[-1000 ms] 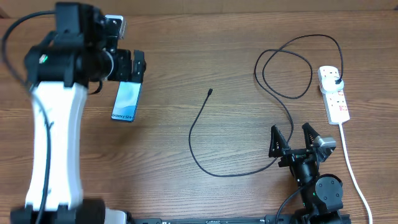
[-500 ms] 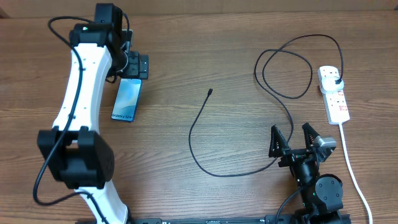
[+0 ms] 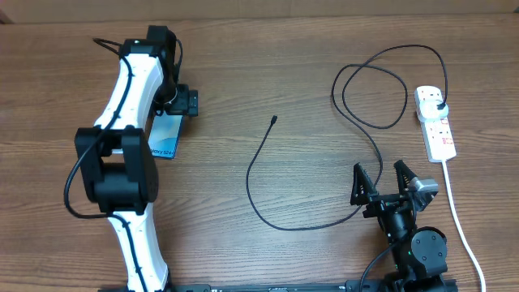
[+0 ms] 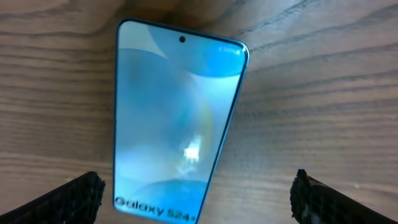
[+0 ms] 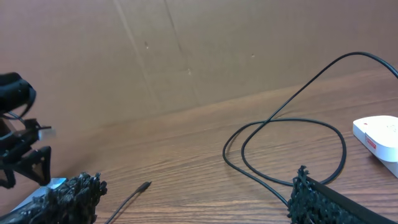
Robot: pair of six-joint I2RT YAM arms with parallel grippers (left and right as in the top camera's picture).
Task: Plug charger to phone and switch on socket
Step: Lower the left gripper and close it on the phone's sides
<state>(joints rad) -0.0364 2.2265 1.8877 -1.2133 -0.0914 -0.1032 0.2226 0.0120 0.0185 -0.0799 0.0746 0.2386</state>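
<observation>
The phone [image 3: 168,138] lies flat on the wooden table at the left, screen up, partly hidden by my left arm. In the left wrist view the phone [image 4: 177,118] fills the middle, with its "Galaxy S24+" end between my fingers. My left gripper [image 3: 185,104] [image 4: 196,193] is open just above it and holds nothing. The charger cable's tip [image 3: 275,120] [image 5: 144,185] lies loose mid-table. The cable [image 3: 369,122] loops right to its black plug [image 3: 439,106] in the white socket strip [image 3: 439,134] [image 5: 380,134]. My right gripper [image 3: 381,180] [image 5: 193,190] is open and empty beside the cable.
The strip's thick white cord [image 3: 458,219] runs down the right side toward the front edge. The cable's lower curve [image 3: 280,223] lies left of my right gripper. A cardboard wall [image 5: 186,50] stands behind the table.
My left arm has swung round and its gripper has come down and slightly right over the phone's top end. The right arm and the cable have not moved.
</observation>
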